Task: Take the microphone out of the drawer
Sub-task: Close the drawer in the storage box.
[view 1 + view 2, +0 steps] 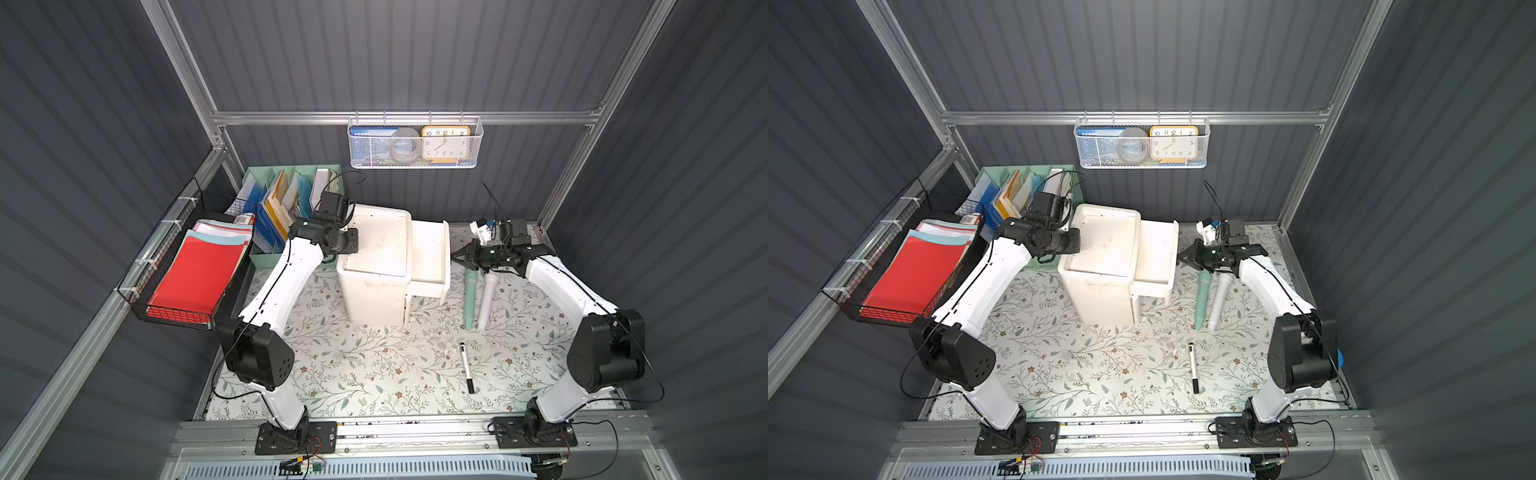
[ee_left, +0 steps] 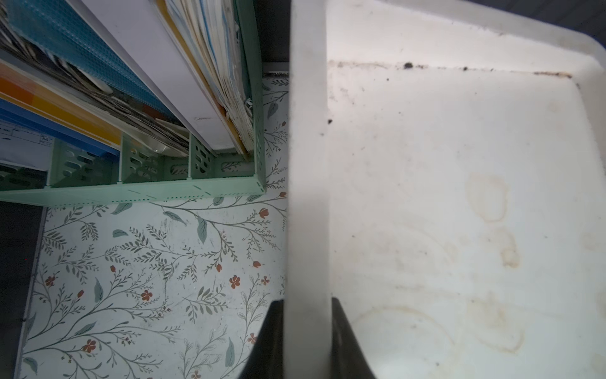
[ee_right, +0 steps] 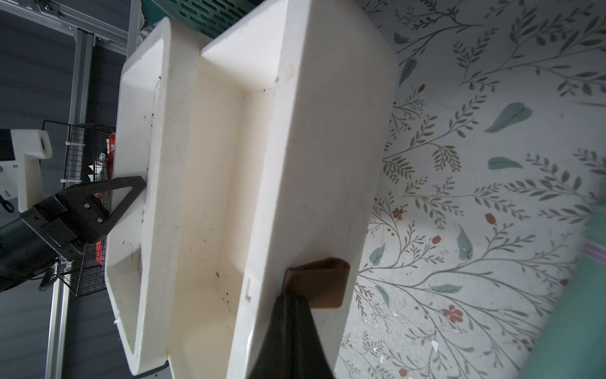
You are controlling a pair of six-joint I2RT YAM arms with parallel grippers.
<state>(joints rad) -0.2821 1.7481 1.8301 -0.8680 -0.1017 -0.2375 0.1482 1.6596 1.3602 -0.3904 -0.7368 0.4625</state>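
The right gripper (image 3: 295, 300) is clenched on the brown tab (image 3: 316, 282) of the open, empty drawer (image 3: 213, 197). The left gripper (image 2: 306, 308) is clamped on the rim of the cabinet (image 2: 308, 164), likely to steady it. A green microphone (image 1: 470, 299) and a white microphone (image 1: 486, 303) are laid on the table (image 1: 374, 365) alongside.

Both top views looked steeply down from high at the front onto the whole table (image 1: 374, 374) (image 1: 1100, 374). The left wrist camera faced down, close over the cabinet (image 2: 459, 197) rim; the right wrist camera looked closely along the drawer (image 3: 213, 197). All shared the cabinet.
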